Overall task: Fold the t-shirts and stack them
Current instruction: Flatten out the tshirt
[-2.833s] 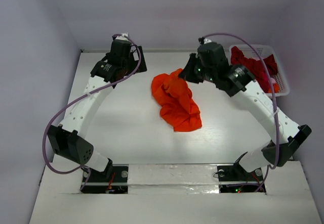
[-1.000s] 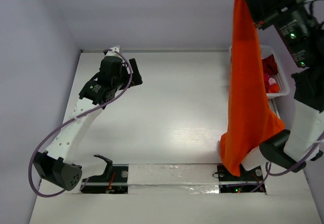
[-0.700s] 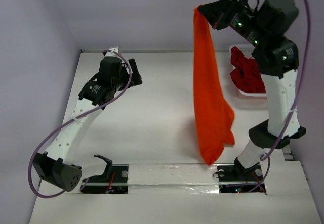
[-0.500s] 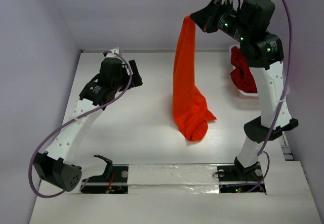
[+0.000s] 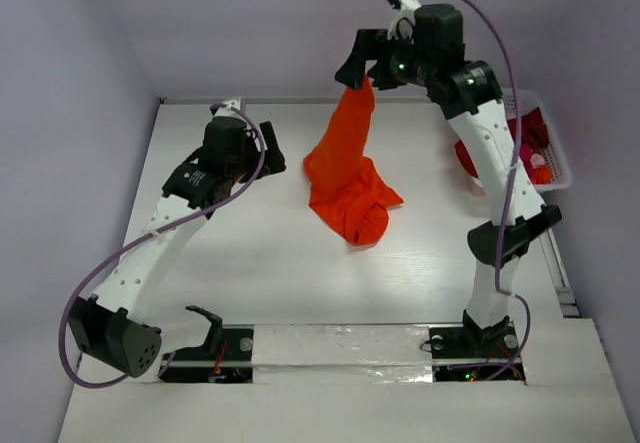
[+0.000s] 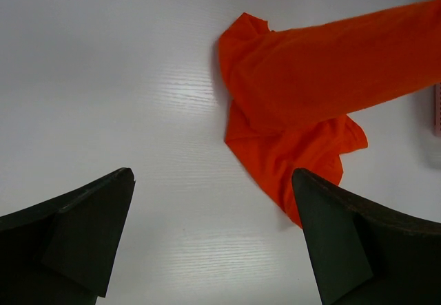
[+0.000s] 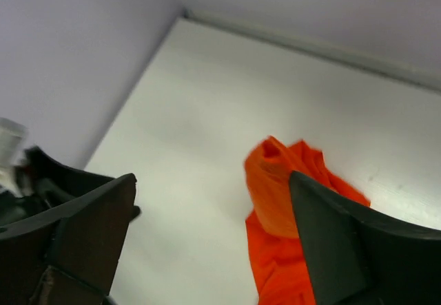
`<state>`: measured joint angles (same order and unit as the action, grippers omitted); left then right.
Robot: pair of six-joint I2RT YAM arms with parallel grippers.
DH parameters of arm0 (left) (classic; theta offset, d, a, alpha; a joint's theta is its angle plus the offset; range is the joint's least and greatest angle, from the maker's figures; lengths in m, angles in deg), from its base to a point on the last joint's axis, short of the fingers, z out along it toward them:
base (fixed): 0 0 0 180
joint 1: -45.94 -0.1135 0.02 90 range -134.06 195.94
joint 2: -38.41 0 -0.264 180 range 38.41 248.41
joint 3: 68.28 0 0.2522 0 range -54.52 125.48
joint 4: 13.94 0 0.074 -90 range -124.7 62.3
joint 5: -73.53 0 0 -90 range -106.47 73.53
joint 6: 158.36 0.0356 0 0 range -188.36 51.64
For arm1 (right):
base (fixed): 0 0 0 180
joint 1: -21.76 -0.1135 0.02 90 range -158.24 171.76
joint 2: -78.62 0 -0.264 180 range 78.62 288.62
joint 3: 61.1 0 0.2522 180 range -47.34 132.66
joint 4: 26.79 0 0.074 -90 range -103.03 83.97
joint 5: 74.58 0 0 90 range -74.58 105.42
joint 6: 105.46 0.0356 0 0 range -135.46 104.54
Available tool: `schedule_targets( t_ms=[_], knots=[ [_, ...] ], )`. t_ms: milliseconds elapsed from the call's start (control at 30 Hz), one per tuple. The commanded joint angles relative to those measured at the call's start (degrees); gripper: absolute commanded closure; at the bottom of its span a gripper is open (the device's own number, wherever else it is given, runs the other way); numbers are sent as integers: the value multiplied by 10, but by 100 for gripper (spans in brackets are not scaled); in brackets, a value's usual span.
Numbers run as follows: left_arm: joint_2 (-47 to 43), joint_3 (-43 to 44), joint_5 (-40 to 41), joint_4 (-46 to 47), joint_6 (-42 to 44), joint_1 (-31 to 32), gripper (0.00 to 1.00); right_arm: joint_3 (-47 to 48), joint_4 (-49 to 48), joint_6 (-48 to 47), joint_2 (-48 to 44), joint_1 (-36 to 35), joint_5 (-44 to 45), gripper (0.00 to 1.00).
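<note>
A t-shirt (image 5: 345,188) is heaped near the middle of the surface (image 5: 270,263), with one end stretched up toward the right pincer (image 5: 358,75), which is held above it on the far side. The left pincer (image 5: 268,155) is placed to the left of the heap, apart from it. A basket (image 5: 560,171) is set at the far right corner of the surface, and a second t-shirt (image 5: 532,128) is contained in it.
</note>
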<state>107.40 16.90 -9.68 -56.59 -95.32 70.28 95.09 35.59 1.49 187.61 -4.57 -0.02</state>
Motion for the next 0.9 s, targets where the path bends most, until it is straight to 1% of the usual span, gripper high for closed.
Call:
schedule_targets(
  t_ms=[0,133,167,200,267,300,367,433,500,600,667,733,767,800,867],
  knots=[
    [6,-3,-6,23,-5,2,1,-43,39,-12,12,-5,1,0],
    [11,3,-10,27,-7,7,1,-118,41,-5,-6,-10,53,0],
    [13,6,-12,28,-8,7,1,-154,32,3,-16,-10,75,0],
    [18,7,-13,30,-10,12,1,-176,23,5,-44,-10,123,0],
    [21,8,-16,34,-13,12,1,-219,-8,14,-76,-10,175,0],
    [27,7,-17,38,-13,19,1,-250,-14,16,-103,-10,219,0],
    [36,0,-21,44,-16,26,1,-261,-11,17,-113,-10,252,0],
    [52,-4,-25,53,-20,42,1,-254,-1,12,-105,-10,249,0],
    [65,-9,-25,66,-23,54,1,-251,6,8,-96,-10,225,0],
    [90,-5,-23,73,-25,84,1,-262,11,26,-87,-10,205,0],
    [109,12,-20,65,-22,106,1,-301,14,55,-88,-10,195,0],
    [129,19,-21,55,-23,106,1,-360,-7,73,-103,-10,179,0],
    [133,19,-22,54,-26,106,1,-428,-39,86,-124,-10,173,0],
    [134,18,-20,59,-27,106,1,-459,-51,91,-134,-10,168,0],
    [136,15,-26,66,-28,106,1,-532,-79,106,-151,-10,172,9]
  ],
)
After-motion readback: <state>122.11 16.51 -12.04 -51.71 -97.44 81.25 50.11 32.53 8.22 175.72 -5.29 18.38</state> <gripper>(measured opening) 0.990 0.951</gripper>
